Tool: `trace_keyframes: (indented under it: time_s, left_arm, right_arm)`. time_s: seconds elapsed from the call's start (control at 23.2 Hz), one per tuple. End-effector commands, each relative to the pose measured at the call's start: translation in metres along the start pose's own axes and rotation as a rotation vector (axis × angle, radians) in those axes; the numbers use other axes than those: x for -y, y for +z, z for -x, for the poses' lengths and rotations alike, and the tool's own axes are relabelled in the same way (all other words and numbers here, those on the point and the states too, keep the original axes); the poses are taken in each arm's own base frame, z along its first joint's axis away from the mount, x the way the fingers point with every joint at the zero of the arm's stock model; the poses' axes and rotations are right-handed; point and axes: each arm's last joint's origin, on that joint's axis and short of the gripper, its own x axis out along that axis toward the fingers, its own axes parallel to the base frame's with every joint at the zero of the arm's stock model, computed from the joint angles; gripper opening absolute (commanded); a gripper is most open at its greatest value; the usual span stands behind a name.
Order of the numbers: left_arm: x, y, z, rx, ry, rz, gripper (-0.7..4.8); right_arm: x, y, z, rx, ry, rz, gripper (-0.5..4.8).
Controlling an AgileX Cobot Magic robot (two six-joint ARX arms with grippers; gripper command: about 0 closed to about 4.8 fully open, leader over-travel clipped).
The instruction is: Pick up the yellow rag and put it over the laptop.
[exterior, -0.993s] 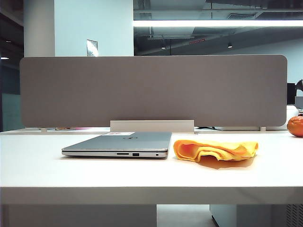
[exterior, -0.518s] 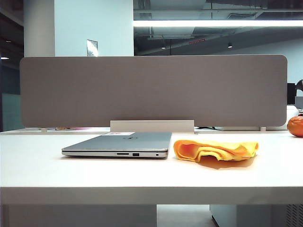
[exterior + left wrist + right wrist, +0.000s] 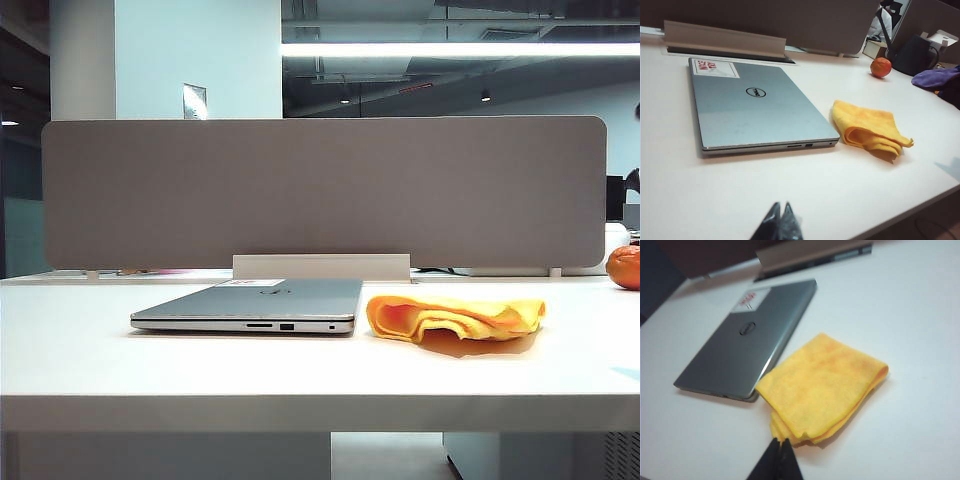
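Observation:
The yellow rag [image 3: 455, 318] lies folded on the white table, just right of the closed silver-grey laptop [image 3: 250, 305]. Neither gripper shows in the exterior view. In the right wrist view my right gripper [image 3: 779, 441] is shut and empty, its tips hovering at the near folded edge of the rag [image 3: 822, 385], with the laptop [image 3: 750, 340] beyond. In the left wrist view my left gripper [image 3: 781, 206] is shut and empty over bare table, well short of the laptop [image 3: 755, 105] and the rag [image 3: 870, 130].
A round orange fruit [image 3: 625, 267] sits at the table's far right. A grey partition panel [image 3: 320, 190] stands along the back edge. A dark bag [image 3: 912, 52] and a purple cloth [image 3: 935, 79] lie beyond the fruit.
A faint shadow has appeared on the table's front right corner in the exterior view. The laptop and the rag have not moved.

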Motion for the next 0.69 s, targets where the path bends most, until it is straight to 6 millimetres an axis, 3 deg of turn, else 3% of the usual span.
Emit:
trace_keyframes:
  time_s: [0.04, 0.13, 0.17, 0.39, 0.52, 0.6, 0.69]
  left_arm:
    - [0.0, 0.001, 0.0, 0.005, 0.001, -0.004, -0.06]
    - [0.0, 0.001, 0.0, 0.002, 0.002, -0.002, -0.06]
    - [0.0, 0.001, 0.0, 0.002, 0.001, -0.002, -0.06]
    - [0.0, 0.0, 0.0, -0.007, 0.003, 0.004, -0.06]
    - [0.0, 0.0, 0.0, -0.01, 0.004, 0.006, -0.06]
    - [0.0, 0.0, 0.0, -0.01, 0.004, 0.006, -0.06]
    - [0.0, 0.0, 0.0, -0.009, 0.006, 0.006, -0.06]
  right_arm:
    - [0.003, 0.013, -0.02, -0.065, 0.01, -0.024, 0.84]
    - [0.002, 0.017, -0.038, -0.131, 0.027, -0.036, 1.94]
    - [0.002, 0.017, -0.045, -0.159, 0.034, -0.04, 2.23]
    - [-0.002, 0.011, -0.093, -0.319, 0.075, -0.056, 2.63]
    - [-0.001, 0.003, -0.116, -0.402, 0.078, -0.069, 3.75]
    - [-0.003, -0.001, -0.126, -0.436, 0.091, -0.045, 3.79]
    - [-0.01, -0.006, -0.139, -0.475, 0.141, 0.102, 3.79]
